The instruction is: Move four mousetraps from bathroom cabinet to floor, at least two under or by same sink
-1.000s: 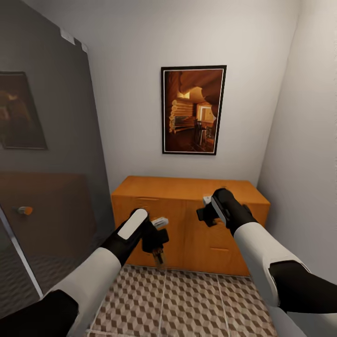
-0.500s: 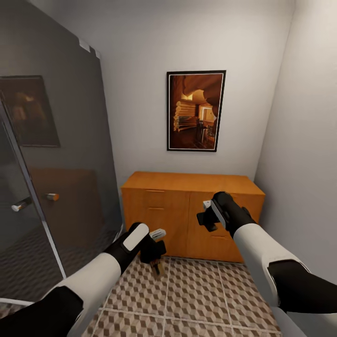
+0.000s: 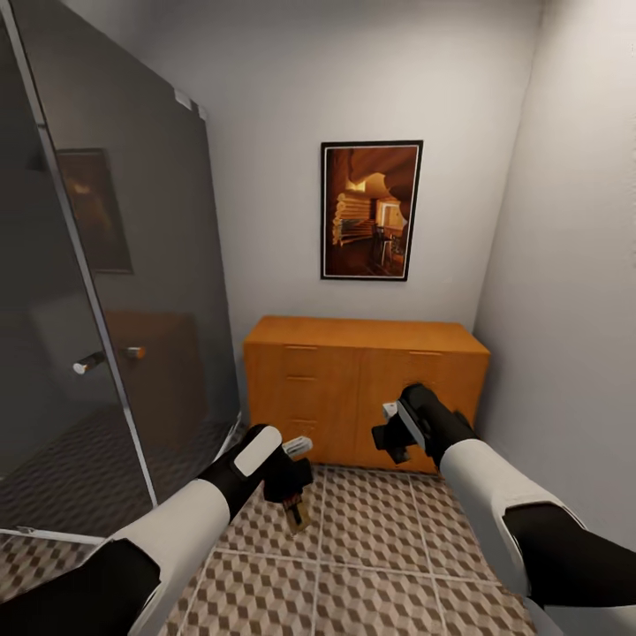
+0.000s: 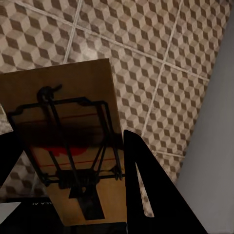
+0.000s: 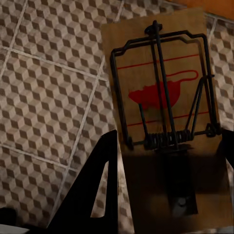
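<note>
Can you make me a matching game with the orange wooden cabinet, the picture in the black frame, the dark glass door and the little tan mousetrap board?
Things:
1. orange-brown wooden cabinet
2. black-framed picture
3. dark glass door
4. tan mousetrap board

Places:
A. held in the left gripper, above the cube-patterned tile floor
B. hanging on the white back wall
C. standing on the floor against the back wall
D. along the robot's left side

Pairs: 1-C, 2-B, 3-D, 4-A
</note>
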`<state>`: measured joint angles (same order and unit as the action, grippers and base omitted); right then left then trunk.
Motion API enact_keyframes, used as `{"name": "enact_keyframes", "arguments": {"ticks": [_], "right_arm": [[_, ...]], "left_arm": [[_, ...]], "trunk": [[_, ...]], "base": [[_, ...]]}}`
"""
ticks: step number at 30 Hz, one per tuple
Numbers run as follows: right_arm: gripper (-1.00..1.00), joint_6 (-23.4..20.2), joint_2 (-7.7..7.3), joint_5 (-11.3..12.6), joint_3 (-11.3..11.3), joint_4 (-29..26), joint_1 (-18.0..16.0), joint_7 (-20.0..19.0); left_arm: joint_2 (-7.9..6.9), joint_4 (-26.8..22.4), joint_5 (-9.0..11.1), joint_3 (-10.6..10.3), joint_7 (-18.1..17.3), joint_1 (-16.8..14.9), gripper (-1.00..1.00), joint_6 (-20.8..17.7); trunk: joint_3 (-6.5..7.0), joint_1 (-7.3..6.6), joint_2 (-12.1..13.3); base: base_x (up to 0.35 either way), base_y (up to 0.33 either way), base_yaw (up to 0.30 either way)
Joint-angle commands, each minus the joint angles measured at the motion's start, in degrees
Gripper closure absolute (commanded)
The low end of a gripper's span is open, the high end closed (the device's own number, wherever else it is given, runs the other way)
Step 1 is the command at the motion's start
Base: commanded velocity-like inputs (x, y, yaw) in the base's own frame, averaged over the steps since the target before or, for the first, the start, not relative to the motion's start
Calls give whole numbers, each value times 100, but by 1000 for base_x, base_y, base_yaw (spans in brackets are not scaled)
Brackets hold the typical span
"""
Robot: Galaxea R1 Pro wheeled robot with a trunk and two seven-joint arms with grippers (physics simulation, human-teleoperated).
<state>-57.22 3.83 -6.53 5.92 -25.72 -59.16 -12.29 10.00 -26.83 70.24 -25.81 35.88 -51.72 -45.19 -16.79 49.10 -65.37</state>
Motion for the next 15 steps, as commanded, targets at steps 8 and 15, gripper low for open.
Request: {"name": "enact_keyframes", "arguments": {"ticks": [8,15], "right_arm": [[100,100,12,-36,10,4,121,3],[100,105,9,-31,6,6,124,9]], "left_arm": [[-51,265,-34,-19,42,-5,100,153],[-75,299,-48,-29,42,-6,100,172]], "trunk": [[-7,-3,-6],[-7,-3,-6]], "base": [[-343,86,0],[-336,60,65]]}}
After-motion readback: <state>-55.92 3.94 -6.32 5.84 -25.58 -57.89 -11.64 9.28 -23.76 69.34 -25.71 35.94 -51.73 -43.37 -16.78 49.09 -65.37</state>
